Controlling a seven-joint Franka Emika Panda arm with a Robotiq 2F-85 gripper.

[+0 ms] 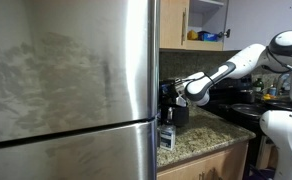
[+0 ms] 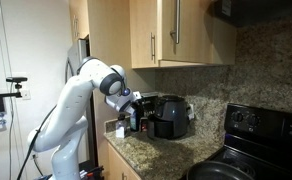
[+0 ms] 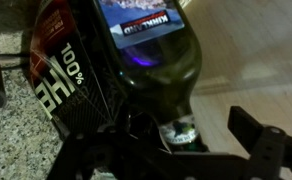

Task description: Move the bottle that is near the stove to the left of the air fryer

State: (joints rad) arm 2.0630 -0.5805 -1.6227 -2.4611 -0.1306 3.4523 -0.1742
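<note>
The dark bottle (image 3: pixel 151 60) with a blue label fills the wrist view, and its capped neck lies between my fingers. My gripper (image 3: pixel 186 135) is open: pale background shows between the neck and the right finger. In an exterior view the gripper (image 2: pixel 136 104) sits over the bottle (image 2: pixel 136 120), which stands upright on the counter just left of the black air fryer (image 2: pixel 170 115). The black stove (image 2: pixel 254 128) is far right. In an exterior view my gripper (image 1: pixel 179 92) hangs over dark shapes beside the fridge; there I cannot separate bottle from air fryer.
A stainless-steel fridge (image 1: pixel 71 90) fills much of an exterior view. A small clear bottle with a pale label (image 1: pixel 166 137) stands at the granite counter's front edge (image 2: pixel 136 155). A black-and-red "100%" bag (image 3: pixel 66 75) lies against the bottle. Wooden cabinets (image 2: pixel 176 30) hang overhead.
</note>
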